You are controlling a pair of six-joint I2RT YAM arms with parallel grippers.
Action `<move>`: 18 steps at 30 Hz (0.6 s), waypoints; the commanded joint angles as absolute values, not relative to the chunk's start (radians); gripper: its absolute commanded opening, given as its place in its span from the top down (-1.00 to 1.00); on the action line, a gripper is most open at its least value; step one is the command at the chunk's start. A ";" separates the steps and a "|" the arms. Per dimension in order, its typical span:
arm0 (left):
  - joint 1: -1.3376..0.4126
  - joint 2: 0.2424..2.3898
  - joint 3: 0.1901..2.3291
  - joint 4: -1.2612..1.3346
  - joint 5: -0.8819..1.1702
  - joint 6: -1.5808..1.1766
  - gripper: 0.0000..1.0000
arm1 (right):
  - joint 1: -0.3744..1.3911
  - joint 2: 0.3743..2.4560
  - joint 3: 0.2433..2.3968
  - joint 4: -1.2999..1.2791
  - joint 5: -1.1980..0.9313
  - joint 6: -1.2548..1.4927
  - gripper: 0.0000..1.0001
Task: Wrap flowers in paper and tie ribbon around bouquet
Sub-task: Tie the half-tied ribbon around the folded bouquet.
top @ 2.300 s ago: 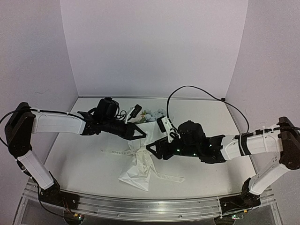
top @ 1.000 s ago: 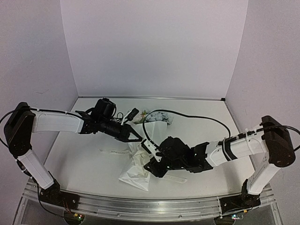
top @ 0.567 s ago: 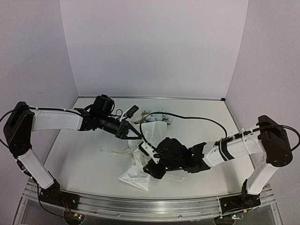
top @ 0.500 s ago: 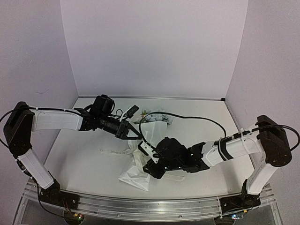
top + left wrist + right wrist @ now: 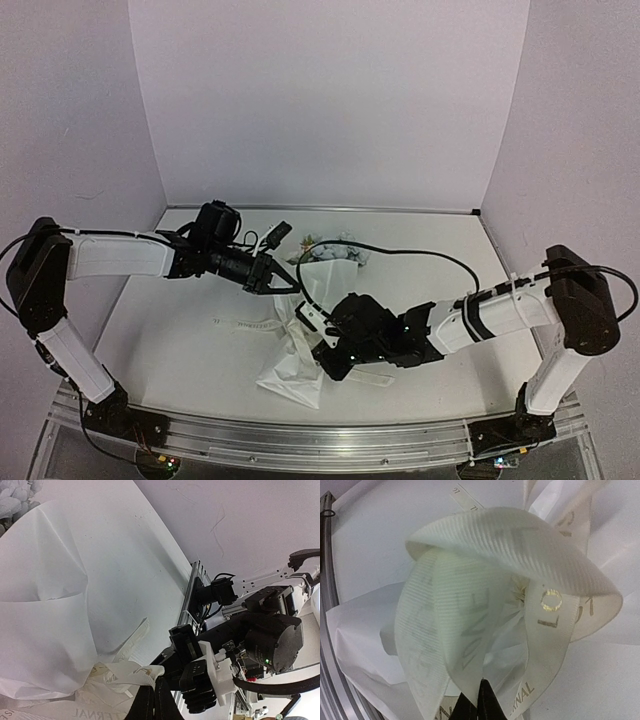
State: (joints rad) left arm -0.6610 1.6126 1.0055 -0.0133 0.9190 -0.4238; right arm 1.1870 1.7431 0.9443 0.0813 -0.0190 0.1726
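The bouquet lies on the table, its white paper cone pointing toward the near edge and the flowers showing at the far end. The cream ribbon is looped around the pinched waist. One tail trails left and one lies right. My left gripper is shut on a fold of ribbon above the waist. My right gripper is shut on a ribbon loop with gold lettering, just right of the waist. In the left wrist view the paper spreads wide.
The right arm's black cable arcs over the table behind the bouquet. The aluminium rail runs along the near edge. White walls close off the back and both sides.
My right gripper has shut on the ribbon loop after moving toward the near edge. The left gripper, still shut on the ribbon, has drawn slightly back and to the left.
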 commanded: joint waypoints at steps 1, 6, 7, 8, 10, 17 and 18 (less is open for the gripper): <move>-0.653 1.541 0.956 0.063 0.837 -0.475 1.00 | 1.189 1.658 0.969 -0.041 0.064 0.209 1.00; -0.653 1.501 0.898 0.086 0.754 -0.507 1.00 | 1.189 1.615 0.978 -0.138 0.105 0.239 1.00; -0.652 1.496 0.889 0.088 0.748 -0.512 1.00 | 1.189 1.609 0.986 -0.160 0.116 0.247 1.00; -0.652 1.492 0.882 0.091 0.745 -0.515 1.00 | 1.189 1.606 0.997 -0.186 0.127 0.255 1.00; -0.652 1.490 0.869 0.097 0.741 -0.517 1.00 | 1.189 1.605 1.026 -0.243 0.140 0.267 1.00; -0.653 1.526 0.853 0.153 0.775 -0.541 1.00 | 1.189 1.634 1.137 -0.371 0.080 0.295 1.00; -0.653 1.531 0.854 0.160 0.782 -0.542 1.00 | 1.189 1.638 1.139 -0.371 0.080 0.297 1.00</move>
